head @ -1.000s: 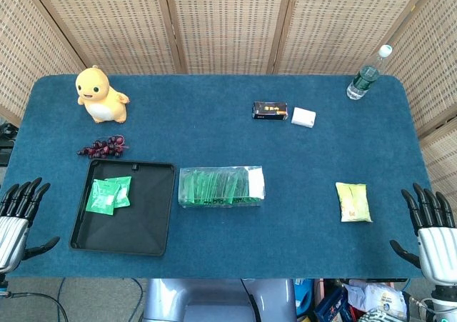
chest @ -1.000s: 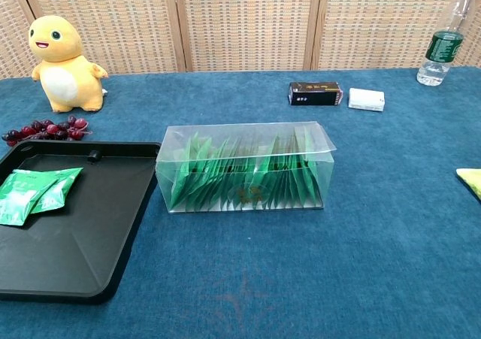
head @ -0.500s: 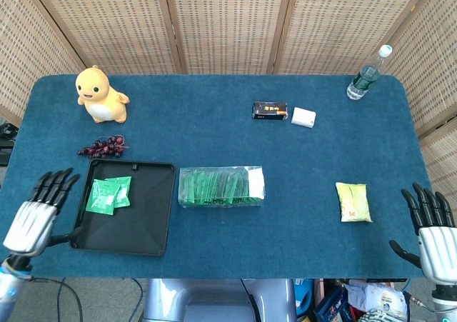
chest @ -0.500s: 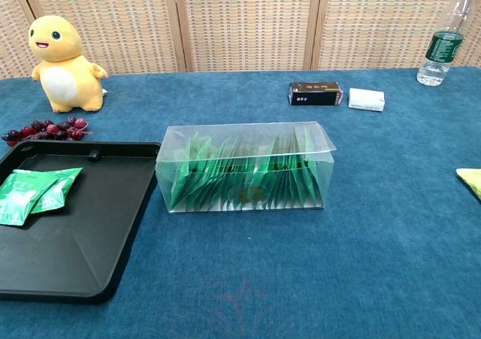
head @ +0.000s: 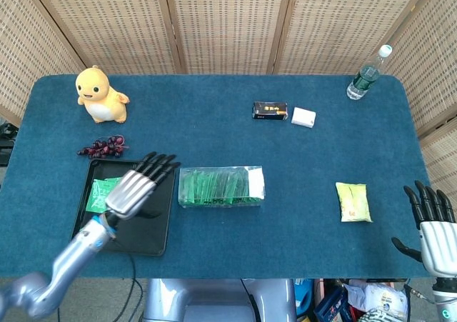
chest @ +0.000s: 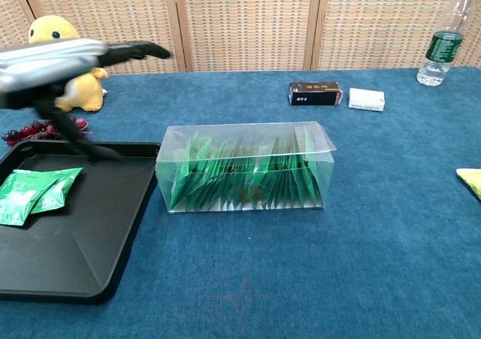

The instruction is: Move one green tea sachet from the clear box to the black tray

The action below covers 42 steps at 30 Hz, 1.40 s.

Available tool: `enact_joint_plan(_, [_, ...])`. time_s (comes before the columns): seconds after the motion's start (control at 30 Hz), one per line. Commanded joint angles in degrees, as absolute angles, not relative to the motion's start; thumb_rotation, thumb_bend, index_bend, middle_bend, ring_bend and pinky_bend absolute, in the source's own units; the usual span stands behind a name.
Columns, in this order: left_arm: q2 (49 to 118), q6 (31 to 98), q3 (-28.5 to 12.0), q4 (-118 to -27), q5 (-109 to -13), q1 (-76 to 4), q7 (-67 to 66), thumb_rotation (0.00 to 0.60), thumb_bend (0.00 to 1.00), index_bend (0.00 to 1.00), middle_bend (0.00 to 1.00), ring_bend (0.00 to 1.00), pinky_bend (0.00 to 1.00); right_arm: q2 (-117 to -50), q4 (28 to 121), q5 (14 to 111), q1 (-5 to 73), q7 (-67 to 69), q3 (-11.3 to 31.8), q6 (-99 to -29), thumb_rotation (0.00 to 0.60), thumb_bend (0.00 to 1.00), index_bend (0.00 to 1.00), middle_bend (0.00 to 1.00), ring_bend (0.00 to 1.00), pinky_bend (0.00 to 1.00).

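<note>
The left hand [head: 134,190] hovered above the black tray [head: 153,229], its fingers [head: 158,165] spread and holding nothing, their tips reaching toward the clear box [head: 221,186]. The green tea sachets [chest: 240,180] stood packed upright inside that box, just right of the tray, where two more sachets [chest: 31,192] lay. The right hand [head: 433,229] waited empty, fingers apart, off the counter's [head: 214,129] near right corner

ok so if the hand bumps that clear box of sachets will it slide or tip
The clear box looks thin-walled and light, so it would probably slide on the cloth. It sits long and low, so tipping seems unlikely. Its walls may flex under the left hand.
</note>
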<state>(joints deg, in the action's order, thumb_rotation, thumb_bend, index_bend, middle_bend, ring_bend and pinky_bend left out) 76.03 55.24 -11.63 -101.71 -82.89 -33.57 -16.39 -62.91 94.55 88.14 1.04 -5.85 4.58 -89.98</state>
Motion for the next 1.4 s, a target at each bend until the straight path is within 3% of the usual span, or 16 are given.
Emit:
enact_joint_plan(0.03, [81.2,51.5,-13.71,-98.53,-78.5,-38.43,-20.96,0.6,0.05,0.02,0.0,0.0,0.01,-62.91,94.28,87.37,1.24,-5.49,4.81,-89.41,0.6,0.0,0.0,0.0,0.0,0.0])
enact_joint_plan(0.53, [91.91,46.97,-16.07,-89.73,-67.52,-48.13,-29.17,0.6,0.08,0.05,0.0,0.01,0.02,-62.65,92.43,82.94,2.51,-2.61,6.19,-85.83,0.6,0.0,0.0,0.0,0.0,0.0])
enact_joint_plan(0.7, [93.81,47.04,-16.37,-87.3,-65.03,-50.18,-29.12,0.6,0.24,0.09,0.01,0.03,0.03,-62.45,92.11,82.23,2.53,-1.68,6.41,-85.61,0.6,0.0,0.0,0.0,0.0,0.0])
enact_joint_plan(0.93, [93.7,47.31,-15.76,-87.06,-63.33,-51.62,-29.98,0.6,0.43,0.22,0.14,0.16,0.08,-62.42,91.91,81.87,2.57,-1.47,6.36,-85.35,0.6,0.0,0.0,0.0,0.0,0.0])
enact_joint_plan(1.4, [90.2,49.55,-17.55,-88.92,-59.07,-53.9,-29.67,0.6,0.44,0.25,0.16,0.18,0.09,-62.39,91.6,81.18,2.8,-0.86,6.29,-84.59,0.6,0.0,0.0,0.0,0.0,0.0])
